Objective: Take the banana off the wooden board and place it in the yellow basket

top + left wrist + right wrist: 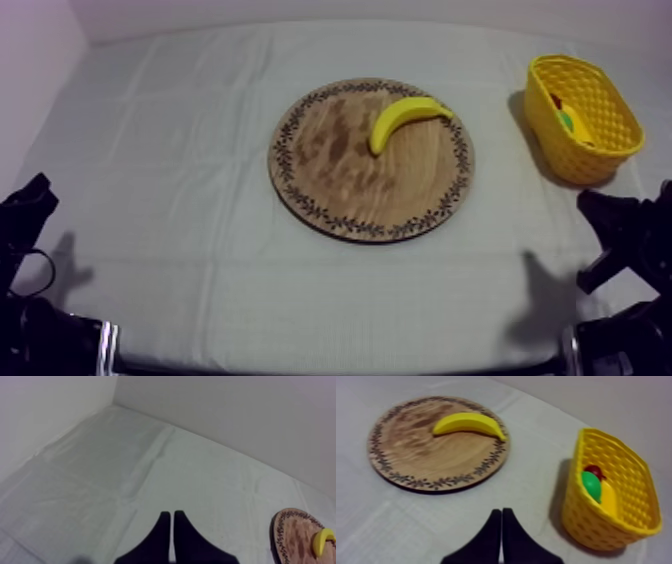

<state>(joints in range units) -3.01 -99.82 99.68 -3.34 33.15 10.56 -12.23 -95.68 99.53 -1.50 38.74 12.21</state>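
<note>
Grey-white cloth (200, 150): covers the whole table and serves as the work surface.

Round wooden board (330, 170): lies flat at mid-table, its patterned rim unobstructed, so either arm could reach in from its side.

Yellow basket (575, 150): stands upright on the cloth at my right, well apart from the board, its mouth open upward to receive the fruit.

Banana (405, 118): the task's object. It rests on the board's far right portion, one end close to the rim on the basket side. It has not yet been lifted. Because it lies nearest the basket, I judge my right arm the better placed for the carry.

Left gripper (172, 513) and right gripper (501, 511): each sits low at its own side of the table, fingers pressed together into a narrow wedge and holding nothing. Neither is near the board.

Green toy fruit (591, 487) and small red fruit (595, 470): already inside the basket, against its near wall, leaving room beside them.
</note>
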